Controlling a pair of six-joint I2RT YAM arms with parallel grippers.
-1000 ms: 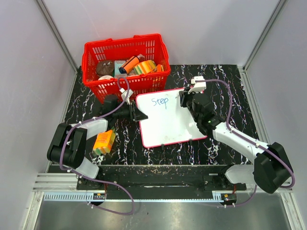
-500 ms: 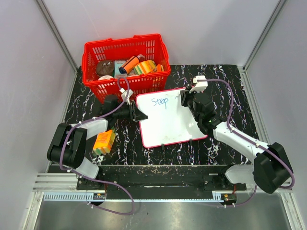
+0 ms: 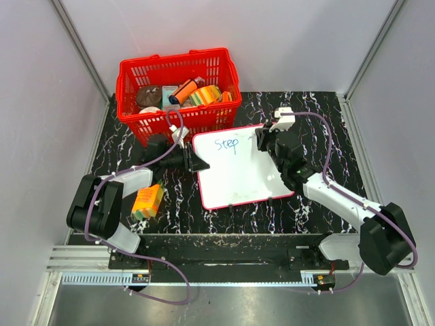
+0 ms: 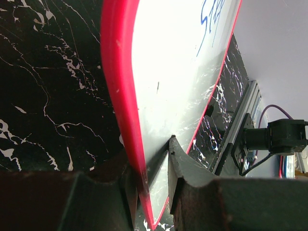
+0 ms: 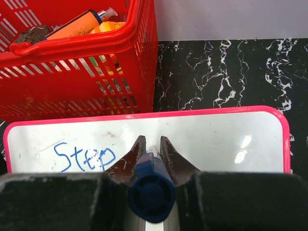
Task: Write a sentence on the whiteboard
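Black, white-veined counter (image 3: pixel 319 115) is carrying everything, with pale walls closing it in on three sides. We are logging the red basket (image 3: pixel 178 60) sitting at its far left. The basket is holding a jumble: an orange tube with a white cap, a striped roll, a dark round thing and a teal pack. The rest is too crowded to name.

Just in front of the basket, the whiteboard (image 3: pixel 238 178) is propped at a slant on the counter near the middle, slightly turned, with its far edge close beside the basket wall. The left tool (image 3: pixel 196 163) is clamping the board's left red frame, with a finger on each face of the edge in the left wrist view. We are judging that it is pinning the board so pen strokes are not pushing it around.

The right tool (image 3: pixel 264 140) is gripping a blue-capped marker (image 5: pixel 151 192), with the tip pointing at the bare white just right of the writing, a fitting spot for the next word. We cannot tell whether the tip is touching.

An orange and yellow block (image 3: pixel 147 202) is lying beside the left arm, apart from the board. The sentence (image 3: pixel 228 144) is showing only "Step" in blue at the board's far left corner. We are judging the writing as barely begun.
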